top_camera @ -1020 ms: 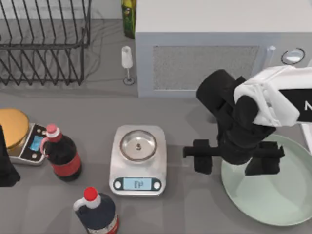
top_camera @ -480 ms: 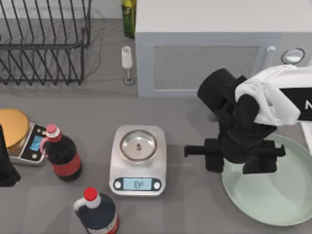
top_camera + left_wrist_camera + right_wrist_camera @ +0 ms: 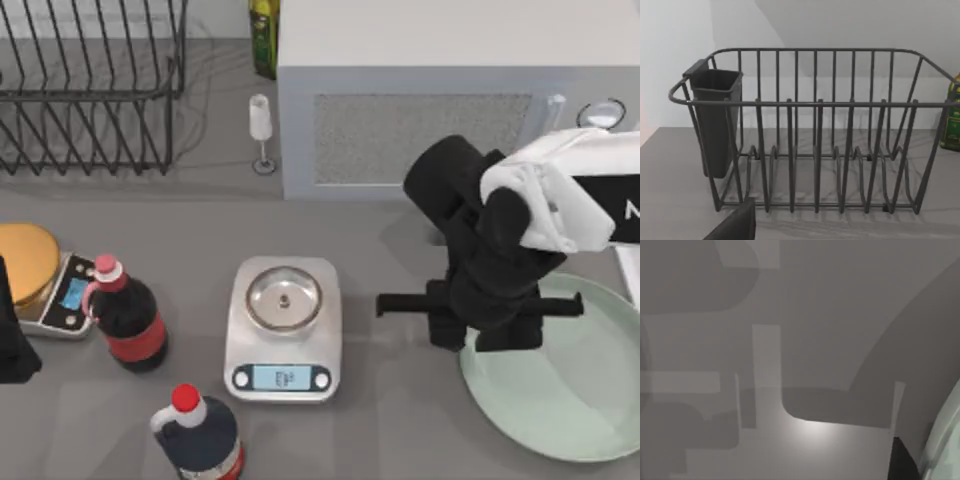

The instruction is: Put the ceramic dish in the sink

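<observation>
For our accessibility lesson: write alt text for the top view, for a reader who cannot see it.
The right arm's black hand hangs over the left rim of a mint-green ceramic dish at the table's right. A kitchen scale sits mid-table, a microwave behind, two dark bottles and a dish rack to the left.

At the table's middle we find the kitchen scale (image 3: 283, 328), with two bottles (image 3: 128, 318) (image 3: 200, 437) to its left and front-left. A second scale (image 3: 45, 280) lies at the far left edge. Behind stand the dish rack (image 3: 90, 85) on the left and the microwave (image 3: 440, 90) on the right, a small glass (image 3: 261, 130) between them. The ceramic dish (image 3: 570, 390) lies front-right, our right gripper (image 3: 480, 325) above its left rim.
</observation>
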Tool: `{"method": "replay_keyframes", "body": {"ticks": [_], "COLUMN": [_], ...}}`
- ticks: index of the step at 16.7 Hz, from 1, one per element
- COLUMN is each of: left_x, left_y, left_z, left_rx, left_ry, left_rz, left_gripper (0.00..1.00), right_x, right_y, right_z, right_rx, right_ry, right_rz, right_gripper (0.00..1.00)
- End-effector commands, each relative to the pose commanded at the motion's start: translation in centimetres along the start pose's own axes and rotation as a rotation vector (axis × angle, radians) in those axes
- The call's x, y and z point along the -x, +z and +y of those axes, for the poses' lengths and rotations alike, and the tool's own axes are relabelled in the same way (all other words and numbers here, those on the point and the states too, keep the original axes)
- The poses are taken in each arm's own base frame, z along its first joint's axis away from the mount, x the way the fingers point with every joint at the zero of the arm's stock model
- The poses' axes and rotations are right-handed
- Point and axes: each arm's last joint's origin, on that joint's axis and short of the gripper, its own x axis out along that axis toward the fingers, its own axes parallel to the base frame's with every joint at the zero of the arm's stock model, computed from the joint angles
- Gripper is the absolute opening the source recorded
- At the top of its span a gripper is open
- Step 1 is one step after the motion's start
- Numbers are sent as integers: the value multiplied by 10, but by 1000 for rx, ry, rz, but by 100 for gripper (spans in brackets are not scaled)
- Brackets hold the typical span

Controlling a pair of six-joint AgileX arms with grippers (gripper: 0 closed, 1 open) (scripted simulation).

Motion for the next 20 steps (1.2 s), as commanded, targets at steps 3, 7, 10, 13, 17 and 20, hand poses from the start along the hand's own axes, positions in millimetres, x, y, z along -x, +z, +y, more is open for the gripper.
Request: {"method": "replay_keyframes", "body": {"ticks": [3, 7, 10, 13, 17, 20], "left_x": [0, 0, 0, 0, 0, 0], "left_y": [0, 0, 0, 0, 0, 0], "left_z": [0, 0, 0, 0, 0, 0], "left_rx": [0, 0, 0, 0, 0, 0], "left_ry": [0, 0, 0, 0, 0, 0], "left_rz": [0, 0, 0, 0, 0, 0], "left_gripper": [100, 100, 100, 100, 100, 100], "right_x": [18, 78, 143, 201, 243, 247], "right_y": [10, 32, 39, 33, 23, 22], "right_z": [9, 25, 29, 22, 10, 9], "right_rx": [0, 0, 0, 0, 0, 0], "right_ry": [-6, -12, -14, -10, 0, 1], "right_rz": [8, 17, 20, 15, 0, -2], "right_gripper": [0, 0, 0, 0, 0, 0]}}
